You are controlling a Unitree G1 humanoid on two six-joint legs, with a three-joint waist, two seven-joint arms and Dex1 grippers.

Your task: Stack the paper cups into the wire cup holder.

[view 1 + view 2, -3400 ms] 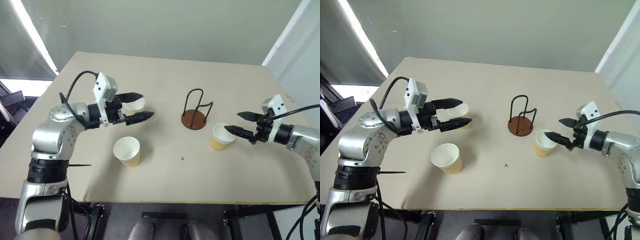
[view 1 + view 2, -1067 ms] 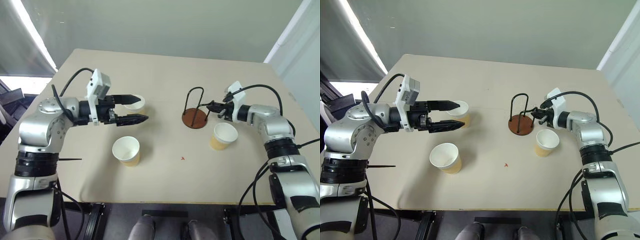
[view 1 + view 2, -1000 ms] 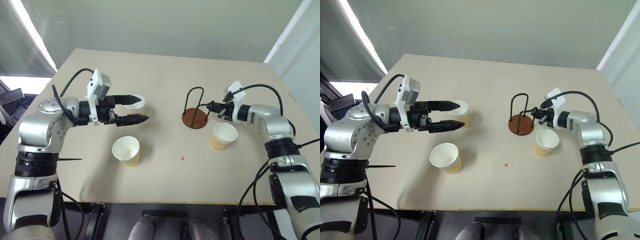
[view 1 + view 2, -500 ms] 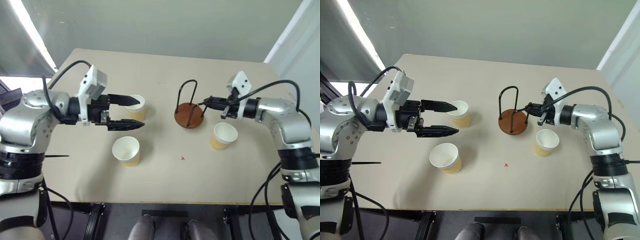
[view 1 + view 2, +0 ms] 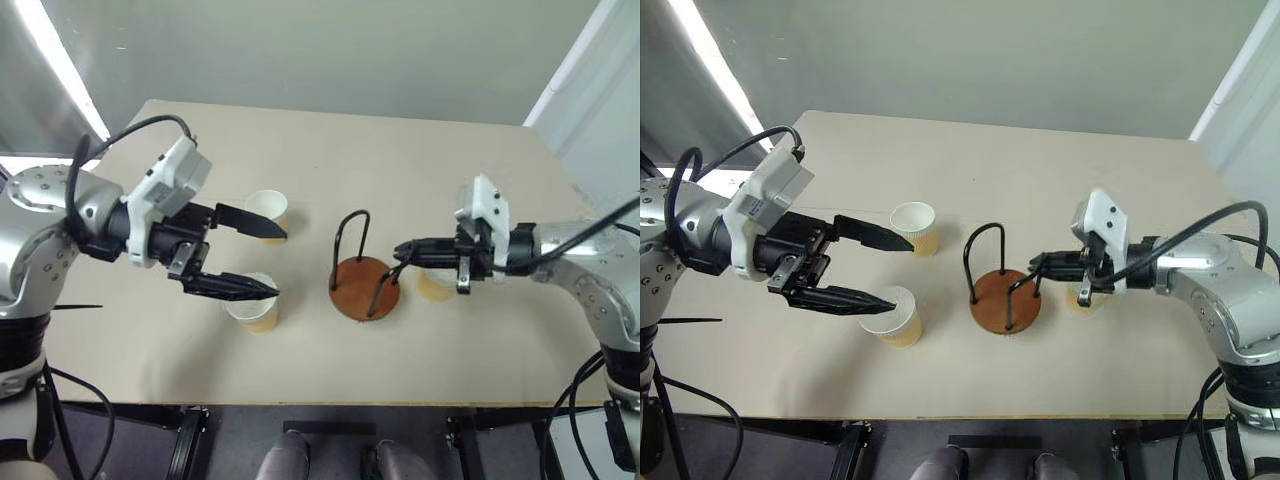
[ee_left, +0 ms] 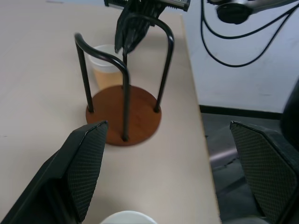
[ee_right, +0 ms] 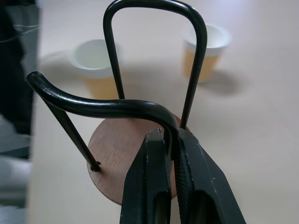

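Note:
The wire cup holder, a reddish-brown disc with black wire loops, is held up over mid-table near the front. My right gripper is shut on one of its wire loops, as the right wrist view shows. Behind that gripper stands one paper cup. My left gripper hangs open and empty left of the holder. Its lower finger crosses over a second paper cup. A third paper cup stands farther back. The left wrist view looks between open fingers at the holder.
The tan table is bare at the back and right. Its front edge runs close below the holder and the near cup. Black cables hang beyond the table's right side.
My right gripper, shut on the wire loop, has carried the holder leftward and toward the front edge. My left gripper has drawn back and lifted, staying open. The cups have not moved.

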